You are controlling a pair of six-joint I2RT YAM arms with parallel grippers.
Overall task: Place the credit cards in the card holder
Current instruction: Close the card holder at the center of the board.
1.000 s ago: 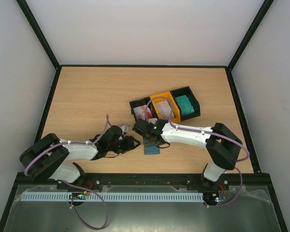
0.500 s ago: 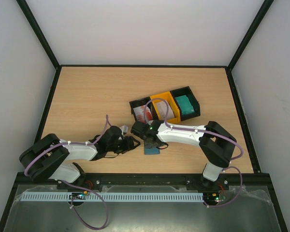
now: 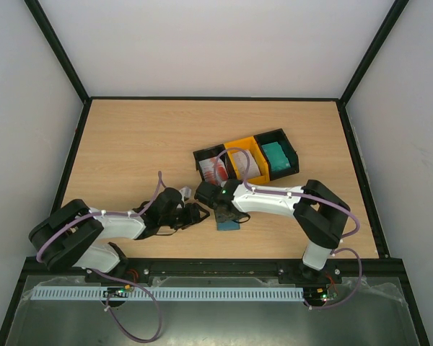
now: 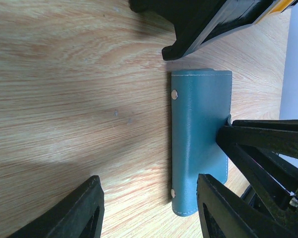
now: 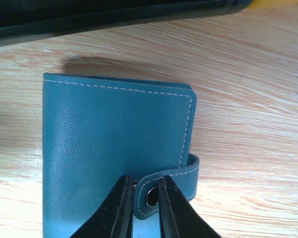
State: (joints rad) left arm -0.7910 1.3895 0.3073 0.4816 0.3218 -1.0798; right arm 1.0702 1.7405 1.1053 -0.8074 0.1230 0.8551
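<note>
In the top view, the card holder [image 3: 229, 224] lies flat on the table [image 3: 130, 144] just in front of a row of three bins [image 3: 247, 160], and the credit cards [image 3: 276, 157] rest inside those bins, none yet moved. The right gripper [image 3: 222, 212] is down over the holder's far end; the left gripper [image 3: 200, 214] sits just beside the holder on its left, apart from it. In the left wrist view, the left gripper [image 4: 149, 210] is spread wide and holds nothing, with the closed card holder [image 4: 198, 124] lying ahead toward its right finger. In the right wrist view, the right gripper [image 5: 144, 210] has its jaws drawn close together on either side of the snap of the clasp tab [image 5: 181, 179], which is fastened across the holder's edge; whether they pinch the tab or only flank it cannot be told. The step in hand appears to be unfastening the clasp so that the card holder [image 5: 114, 129] can be opened. The next move probably calls for a firm grip on the tab and a lift away from the snap. The light holder is likely to rise with the tab unless the left gripper presses it down.
</note>
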